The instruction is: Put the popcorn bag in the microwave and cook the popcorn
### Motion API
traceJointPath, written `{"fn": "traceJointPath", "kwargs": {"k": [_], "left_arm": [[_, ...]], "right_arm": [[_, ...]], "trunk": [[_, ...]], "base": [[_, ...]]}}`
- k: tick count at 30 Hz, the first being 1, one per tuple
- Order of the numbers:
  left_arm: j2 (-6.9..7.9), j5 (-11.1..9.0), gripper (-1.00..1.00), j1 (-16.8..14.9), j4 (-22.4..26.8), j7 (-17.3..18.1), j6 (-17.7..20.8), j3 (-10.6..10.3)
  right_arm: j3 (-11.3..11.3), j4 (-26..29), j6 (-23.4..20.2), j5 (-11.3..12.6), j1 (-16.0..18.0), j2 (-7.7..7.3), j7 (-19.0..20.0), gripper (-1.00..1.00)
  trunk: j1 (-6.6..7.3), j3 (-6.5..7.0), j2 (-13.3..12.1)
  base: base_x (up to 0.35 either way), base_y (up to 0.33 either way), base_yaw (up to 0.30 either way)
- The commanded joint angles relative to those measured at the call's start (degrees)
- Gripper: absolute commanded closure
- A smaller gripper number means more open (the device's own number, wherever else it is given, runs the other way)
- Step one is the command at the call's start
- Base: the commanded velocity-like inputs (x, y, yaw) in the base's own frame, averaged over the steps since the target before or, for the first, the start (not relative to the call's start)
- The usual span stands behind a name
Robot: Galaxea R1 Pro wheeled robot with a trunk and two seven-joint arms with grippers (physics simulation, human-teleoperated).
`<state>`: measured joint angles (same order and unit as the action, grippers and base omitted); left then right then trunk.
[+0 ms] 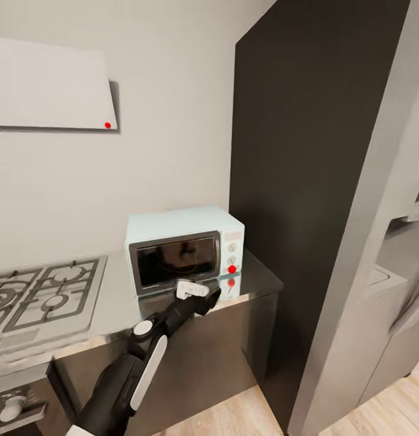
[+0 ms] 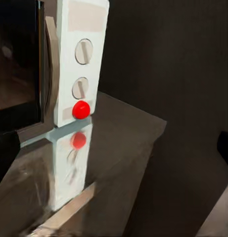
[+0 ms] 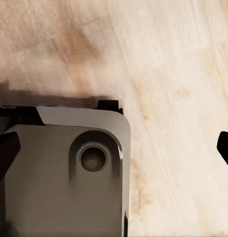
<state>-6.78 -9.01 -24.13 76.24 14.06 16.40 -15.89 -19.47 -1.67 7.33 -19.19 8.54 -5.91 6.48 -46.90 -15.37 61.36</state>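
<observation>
We see the microwave [image 1: 184,248] on the countertop [image 1: 122,303], door closed, beside the gas hob [image 1: 43,293] and a dark-sided tall refrigerator [image 1: 306,151]. The left gripper [image 1: 200,295] hovers at the door's lower edge, near the 2 knobs [image 2: 82,69] and red button [image 2: 81,109], fingers spread with nothing between them. The right gripper [image 3: 114,148], also spread, points at the wooden floor [image 3: 168,74] above the robot's base [image 3: 64,177].

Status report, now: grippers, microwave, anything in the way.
Left gripper at the microwave front, empty, jaws apart. Right gripper open over wood floor. Microwave door shut, red button ahead. Countertop edge under left arm.
</observation>
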Motion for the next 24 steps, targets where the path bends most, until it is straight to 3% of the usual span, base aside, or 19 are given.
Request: {"fn": "traceJointPath", "kwargs": {"k": [1, 5, 10, 14, 15, 17, 18, 19, 20, 22, 23, 24], "left_arm": [[-0.23, -0.73, -1.00, -0.04, -0.66, -1.35, 0.46, -1.06], [-2.63, -0.77, -1.00, -0.04, -4.57, -2.21, 0.39, -2.58], [-3.12, -3.12, -1.00, -0.04, -13.94, -2.36, 0.39, -2.67], [-2.99, -3.72, -1.00, -0.04, -31.00, -2.37, 0.33, -2.30], [-2.98, -3.73, -1.00, -0.04, -37.74, -2.42, 0.32, -2.24], [-2.85, -3.84, -1.00, -0.04, -43.38, -2.43, 0.32, -2.28], [-2.69, -3.90, -1.00, -0.04, -53.39, -2.39, 0.24, -2.27], [-2.66, -3.99, -1.00, -0.04, -58.02, -2.42, -0.28, -2.24], [-2.65, -4.06, -1.00, -0.04, -60.74, -2.44, -1.21, -2.23], [-2.56, -4.61, -1.00, -0.04, -70.25, -3.14, -6.97, -2.22], [-2.47, -5.58, -1.00, 0.05, -73.25, -3.92, -9.00, -2.21], [-2.04, -8.21, -1.00, 0.24, -75.02, -5.31, -10.32, -2.21]], "right_arm": [[-0.48, -0.18, 0.32, -0.44, 0.07, 0.00, 0.11, -1.00], [-0.48, -0.18, 0.26, -0.49, 0.07, 0.02, 0.11, -1.00], [-0.40, -0.18, 0.09, -0.52, 0.07, 0.08, 0.14, -1.00], [-0.37, -0.18, -0.08, -0.56, 0.07, 0.14, 0.19, -1.00], [-0.33, -0.21, -0.11, -0.57, 0.08, 0.17, 0.19, -1.00], [-0.36, -0.21, -0.12, -0.56, 0.09, 0.19, 0.15, -1.00], [-0.35, -0.23, -0.12, -0.57, 0.08, 0.19, 0.13, -1.00], [-0.33, -0.25, -0.13, -0.58, 0.08, 0.19, 0.16, -1.00], [-0.32, -0.25, -0.13, -0.58, 0.08, 0.19, 0.18, -1.00], [-0.36, -0.26, -0.13, -0.58, 0.07, 0.19, 0.15, -1.00], [-0.37, -0.26, -0.13, -0.58, 0.07, 0.19, 0.17, -1.00], [-0.34, -0.26, -0.13, -0.58, 0.07, 0.19, 0.19, -1.00]], "trunk": [[0.03, -0.08, 0.06], [0.03, -0.08, 0.06], [0.03, -0.08, 0.06], [0.03, -0.08, 0.06], [0.03, -0.08, 0.06], [0.03, -0.08, 0.06], [0.03, -0.08, 0.06], [0.03, -0.08, 0.06], [0.03, -0.08, 0.06], [0.03, -0.08, 0.06], [0.03, -0.08, 0.06], [0.03, -0.08, 0.06]], "base": [[-0.346, 0.000, 0.000], [-0.346, 0.000, 0.000], [-0.346, 0.000, 0.000], [-0.346, 0.000, 0.000], [-0.316, 0.000, 0.000], [-0.297, 0.000, 0.000], [-0.271, 0.000, 0.000], [-0.263, 0.000, 0.000], [-0.257, 0.000, 0.000], [-0.210, 0.000, 0.000], [-0.153, 0.000, 0.000], [-0.124, 0.000, 0.000]]}}
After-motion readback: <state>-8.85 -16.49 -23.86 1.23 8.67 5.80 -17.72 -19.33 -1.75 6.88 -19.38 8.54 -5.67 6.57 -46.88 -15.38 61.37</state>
